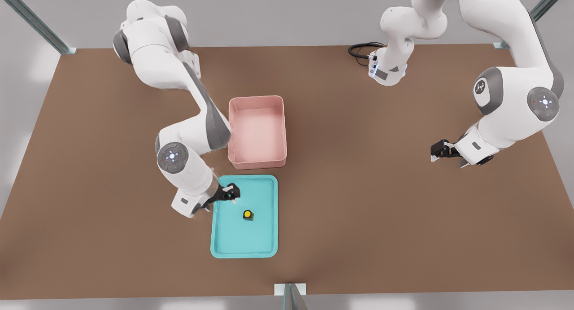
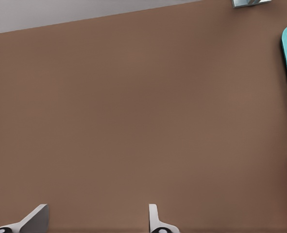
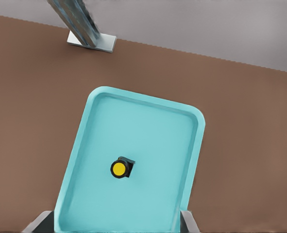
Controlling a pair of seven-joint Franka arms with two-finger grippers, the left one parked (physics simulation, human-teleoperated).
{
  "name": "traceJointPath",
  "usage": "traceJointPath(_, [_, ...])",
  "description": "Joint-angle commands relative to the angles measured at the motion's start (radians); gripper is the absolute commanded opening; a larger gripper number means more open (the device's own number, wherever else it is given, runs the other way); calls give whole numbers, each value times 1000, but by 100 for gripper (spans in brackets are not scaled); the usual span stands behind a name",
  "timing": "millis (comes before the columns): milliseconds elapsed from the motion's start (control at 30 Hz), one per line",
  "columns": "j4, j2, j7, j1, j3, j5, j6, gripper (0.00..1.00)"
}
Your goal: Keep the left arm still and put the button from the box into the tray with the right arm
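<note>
The button (image 1: 247,214), a yellow cap on a dark base, sits upright on the floor of the turquoise tray (image 1: 244,255), near its middle. My gripper (image 1: 231,194) hangs above the tray's corner nearest the box, up and to the front view's left of the button. It is open and holds nothing. In the right wrist view the button (image 3: 119,168) lies free in the tray (image 3: 148,99), and the two fingertips (image 3: 187,221) stand wide apart, well clear of it. The pink box (image 1: 258,163) stands just behind the tray with nothing visible inside.
A metal frame post (image 1: 290,294) stands at the table's front edge, close to the tray; the right wrist view shows the post (image 3: 82,24) too. The parked arm (image 1: 448,150) hovers at the front view's right. A black cable (image 1: 361,50) lies at the back.
</note>
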Motion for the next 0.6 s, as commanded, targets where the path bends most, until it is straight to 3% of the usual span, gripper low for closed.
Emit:
traceJointPath(0, [-2,-43,-130,-29,-25,-154,-316,100])
traceJointPath(100, [-8,-103,-129,-236,-33,-155,-416,100])
traceJointPath(133, [-249,-242,-131,-250,-33,-154,-303,100])
traceJointPath(167, [-672,-510,-133,-252,-33,-155,-73,100])
traceJointPath(200, [-888,-722,-169,-278,-38,-157,-52,100])
traceJointPath(233, [-847,-750,-191,-281,-41,-154,-135,100])
traceJointPath(300, [-750,-684,-177,-278,-33,-154,-170,100])
traceJointPath(567, [-744,-635,-174,-236,-13,-155,-173,100])
